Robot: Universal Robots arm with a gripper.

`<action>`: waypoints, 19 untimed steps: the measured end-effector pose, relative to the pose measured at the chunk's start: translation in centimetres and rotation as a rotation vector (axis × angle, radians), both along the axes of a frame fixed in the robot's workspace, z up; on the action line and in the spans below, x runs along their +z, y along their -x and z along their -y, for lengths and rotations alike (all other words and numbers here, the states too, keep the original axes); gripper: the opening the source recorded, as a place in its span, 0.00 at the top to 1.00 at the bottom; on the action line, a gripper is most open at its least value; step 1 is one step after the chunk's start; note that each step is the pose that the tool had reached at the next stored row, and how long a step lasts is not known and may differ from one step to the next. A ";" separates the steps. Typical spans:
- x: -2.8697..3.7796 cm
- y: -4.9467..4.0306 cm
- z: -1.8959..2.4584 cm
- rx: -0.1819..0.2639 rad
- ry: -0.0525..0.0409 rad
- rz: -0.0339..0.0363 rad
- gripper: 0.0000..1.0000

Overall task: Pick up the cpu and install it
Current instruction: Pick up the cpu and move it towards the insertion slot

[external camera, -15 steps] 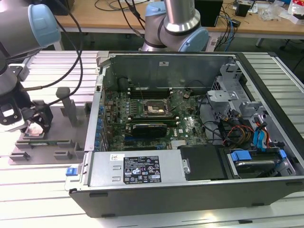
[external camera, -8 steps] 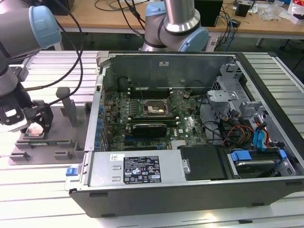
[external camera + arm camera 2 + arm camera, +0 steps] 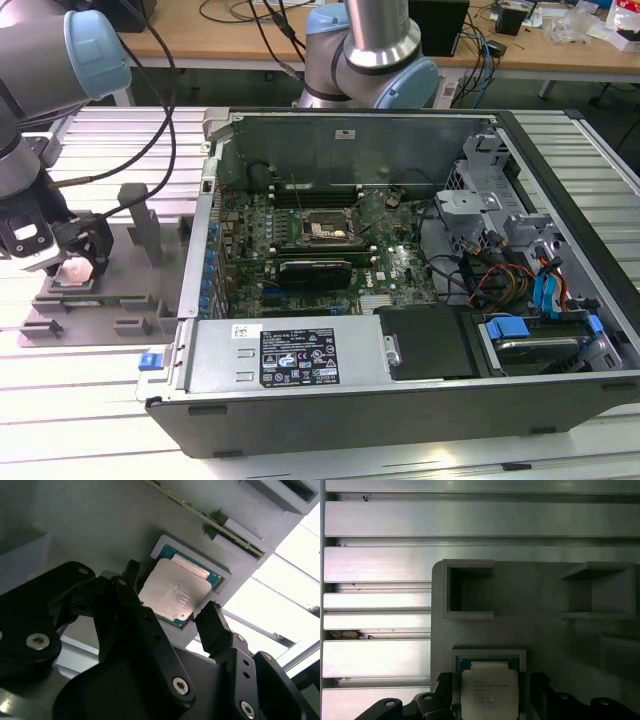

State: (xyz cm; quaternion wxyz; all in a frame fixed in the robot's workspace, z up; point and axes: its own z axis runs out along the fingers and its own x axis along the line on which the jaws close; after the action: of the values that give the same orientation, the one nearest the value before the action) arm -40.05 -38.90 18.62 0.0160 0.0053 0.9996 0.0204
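At the exterior view's left, about halfway down the frame, the robot arm's gripper (image 3: 76,262) hangs over a grey plastic tray (image 3: 128,296) that lies on a slatted metal table (image 3: 90,400), just beside an open computer case (image 3: 400,400). The cpu (image 3: 72,273), a thin square chip with a pale metal top, rests flat in a shallow square recess of that tray. In both wrist views, we see the gripper (image 3: 172,599) with its 2 black fingers (image 3: 212,622) spread apart, 1 on each side of the cpu (image 3: 174,592), with a narrow gap showing between each fingertip and the chip's edge. We judge the hand to be open and holding nothing, lowered around the chip but not touching it. The dark socket (image 3: 325,231) sits on the motherboard inside the case, near the middle of the exterior view, well apart from the cpu. We think the main risk is a poor grip. The chip is thin and lies low in its recess, so fingers that close too high could slip over its edges. Fingers that close off centre could tip it, jam it against the recess rim, or let it drop once it is lifted.
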 end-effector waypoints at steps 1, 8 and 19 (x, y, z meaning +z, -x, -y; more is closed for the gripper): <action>-0.01 0.20 0.00 0.000 0.0010 0.0000 0.28; -0.17 0.26 0.02 0.000 0.0021 -0.0001 0.28; -0.25 0.26 0.02 0.000 0.0020 0.0001 0.36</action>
State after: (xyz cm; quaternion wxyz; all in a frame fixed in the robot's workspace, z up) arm -40.31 -38.92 18.37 0.0160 0.0052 0.9997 0.0194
